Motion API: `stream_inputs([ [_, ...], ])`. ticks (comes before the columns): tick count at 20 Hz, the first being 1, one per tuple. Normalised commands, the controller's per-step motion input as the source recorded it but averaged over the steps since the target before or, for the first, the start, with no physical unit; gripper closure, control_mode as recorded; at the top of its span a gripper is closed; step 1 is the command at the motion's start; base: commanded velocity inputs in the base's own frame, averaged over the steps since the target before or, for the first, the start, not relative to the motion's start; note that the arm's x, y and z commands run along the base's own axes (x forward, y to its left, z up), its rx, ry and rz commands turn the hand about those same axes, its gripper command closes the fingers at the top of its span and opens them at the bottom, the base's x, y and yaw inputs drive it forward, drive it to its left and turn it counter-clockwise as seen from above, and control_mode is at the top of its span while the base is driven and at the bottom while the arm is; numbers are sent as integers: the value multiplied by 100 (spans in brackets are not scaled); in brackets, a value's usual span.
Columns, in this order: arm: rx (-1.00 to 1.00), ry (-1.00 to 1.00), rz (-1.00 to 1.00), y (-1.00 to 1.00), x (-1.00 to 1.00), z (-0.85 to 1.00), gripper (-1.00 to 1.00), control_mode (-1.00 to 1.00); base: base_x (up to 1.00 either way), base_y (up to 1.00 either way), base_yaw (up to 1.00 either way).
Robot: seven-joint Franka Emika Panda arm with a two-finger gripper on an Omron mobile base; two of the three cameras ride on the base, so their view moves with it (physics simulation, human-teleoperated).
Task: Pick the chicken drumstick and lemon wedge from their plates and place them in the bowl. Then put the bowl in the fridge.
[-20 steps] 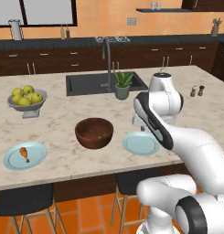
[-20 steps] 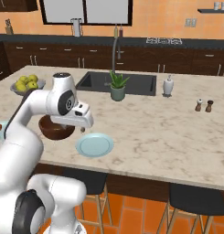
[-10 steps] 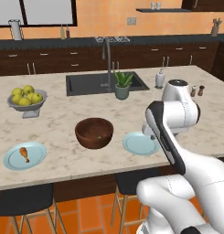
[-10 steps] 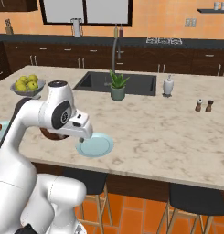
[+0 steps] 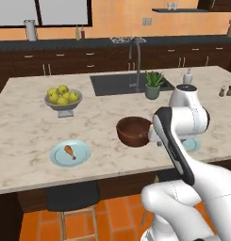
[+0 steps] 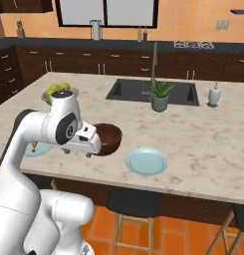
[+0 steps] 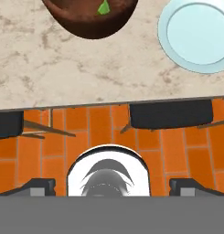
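Fruit bowl (image 5: pixel 63 102): grey, footed, holds round yellow-green fruits; far left on the counter (image 5: pixel 22 122), behind the left plate.
Left plate (image 5: pixel 84 151): pale blue, near the front edge, well left of the bowl.
Drumstick (image 5: pixel 70 151): lies on the left plate, orange-brown, pale bone end.
Bowl (image 5: pixel 133 131): dark brown wood, mid-counter, between the two plates; the arm's wrist crosses in front of it in the right base view.
Wedge (image 7: pixel 103 7): small green piece inside the bowl, seen in the hand view.
Right plate (image 6: pixel 146 161): bare, just right of the bowl, near the front edge.
Gripper (image 7: pixel 112 186): over the floor tiles and stools in front of the counter edge, short of the bowl; fingers (image 7: pixel 38 186) spread wide, holding nothing.
Sink (image 6: pixel 153 91): behind the bowl, with a tap.
Plant (image 6: pixel 160 95): potted, at the sink's front edge.
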Motion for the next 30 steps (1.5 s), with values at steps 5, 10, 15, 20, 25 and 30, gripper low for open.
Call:
stream_inputs([
  [5,0,0,0,0,0,0,-100,100,9,87,0],
  [10,0,0,0,0,0,0,-100,100,57,21,0],
  [15,0,0,0,0,0,0,-100,100,59,9,0],
  [20,-6,0,0,100,68,-13,-100,-100,0,0,0],
  [25,-2,0,2,100,71,-33,-100,-100,0,0,0],
  [30,1,0,7,78,63,-39,-100,-100,0,0,0],
])
